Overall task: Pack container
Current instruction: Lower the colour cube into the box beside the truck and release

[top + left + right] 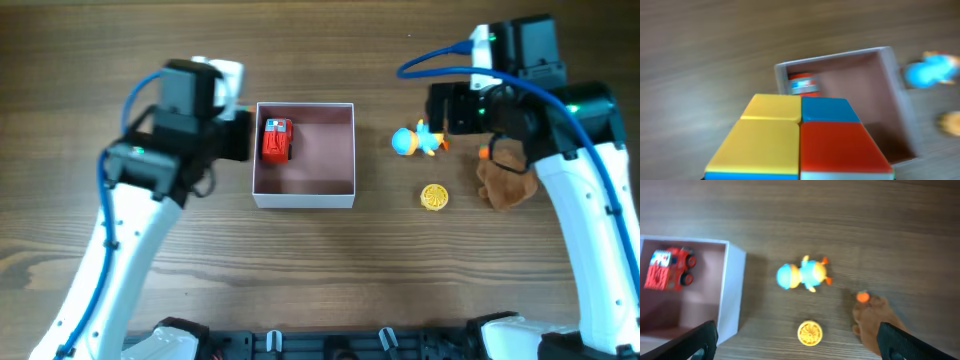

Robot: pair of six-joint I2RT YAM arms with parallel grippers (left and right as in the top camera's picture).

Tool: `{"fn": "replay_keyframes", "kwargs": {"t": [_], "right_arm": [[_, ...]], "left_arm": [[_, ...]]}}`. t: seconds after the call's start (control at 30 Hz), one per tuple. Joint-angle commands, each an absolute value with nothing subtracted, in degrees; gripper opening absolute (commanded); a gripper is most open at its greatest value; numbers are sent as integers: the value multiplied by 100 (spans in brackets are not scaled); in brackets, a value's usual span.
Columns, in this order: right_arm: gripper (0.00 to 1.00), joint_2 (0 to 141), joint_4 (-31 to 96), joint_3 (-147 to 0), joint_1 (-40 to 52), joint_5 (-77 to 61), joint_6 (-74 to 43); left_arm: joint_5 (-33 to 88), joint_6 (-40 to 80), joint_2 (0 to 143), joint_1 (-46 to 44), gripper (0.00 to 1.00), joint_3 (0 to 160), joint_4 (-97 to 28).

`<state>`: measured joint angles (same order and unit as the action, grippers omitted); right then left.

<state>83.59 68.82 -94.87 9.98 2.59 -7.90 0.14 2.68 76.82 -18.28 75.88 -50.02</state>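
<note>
The container [304, 200] is a square white-walled box with a pink inside, at the table's middle. A red toy truck [277, 140] lies in its left part. My left gripper [238, 136] hovers at the container's left wall. In the left wrist view it holds a yellow, blue and red cube [800, 140] in front of the container [890, 65]; its fingers are hidden. My right gripper [802, 345] is open and empty beyond a yellow disc [809, 332]. The container's wall [732, 290] and the truck [669, 269] show at the left of the right wrist view.
A blue and yellow toy figure [415, 141], the yellow disc [434, 197] and a brown plush toy [505, 178] with an orange dot lie right of the container. The table is dark wood.
</note>
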Motion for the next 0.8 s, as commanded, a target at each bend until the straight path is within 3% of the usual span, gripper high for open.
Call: {"fn": "replay_keyframes", "kwargs": {"t": [0.0, 0.37, 0.63, 0.77], "right_arm": [[100, 7950, 6982, -9483, 434, 373, -1074], [100, 7933, 7166, -9480, 30, 143, -1050], [100, 7933, 7214, -9480, 30, 121, -1048], [100, 7933, 7247, -9480, 30, 102, -1048]], "left_arm": [[62, 1100, 8189, -2453, 4, 7669, -4582], [67, 1098, 10331, -2915, 4, 7669, -4018], [67, 1098, 10763, -2915, 6, 7669, -3371], [67, 1098, 10954, -2915, 13, 7669, -3361]]}}
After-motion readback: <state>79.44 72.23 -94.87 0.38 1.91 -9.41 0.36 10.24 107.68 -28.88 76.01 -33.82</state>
